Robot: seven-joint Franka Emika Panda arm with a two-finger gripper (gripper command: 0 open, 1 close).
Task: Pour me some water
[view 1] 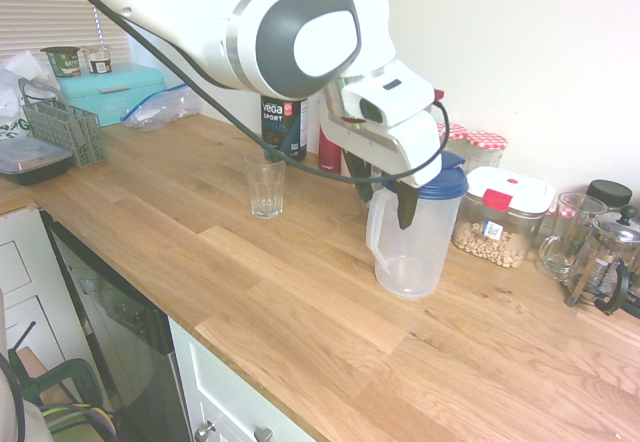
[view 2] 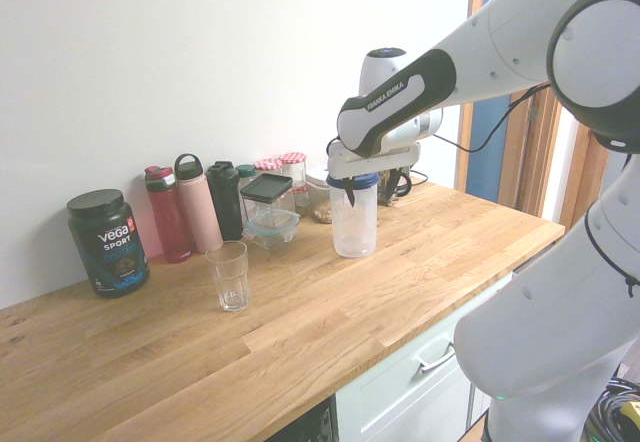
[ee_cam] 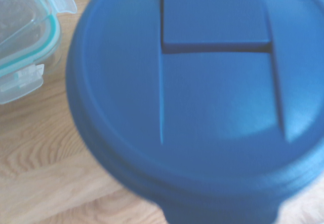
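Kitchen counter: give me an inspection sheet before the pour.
Surface: wooden counter, no spills seen.
Job's things: translucent plastic pitcher with blue lid upright; water inside too faint to confirm. Clear drinking glass upright, looks empty, standing apart from the pitcher.
Clutter: black Vega Sport tub, red, pink and dark bottles, lidded food containers, glass French press along the wall.
Grippers: gripper open, fingers straddling the pitcher's handle, not gripping.
Cables: rig's only.
Surroundings: white wall; white cabinets below.
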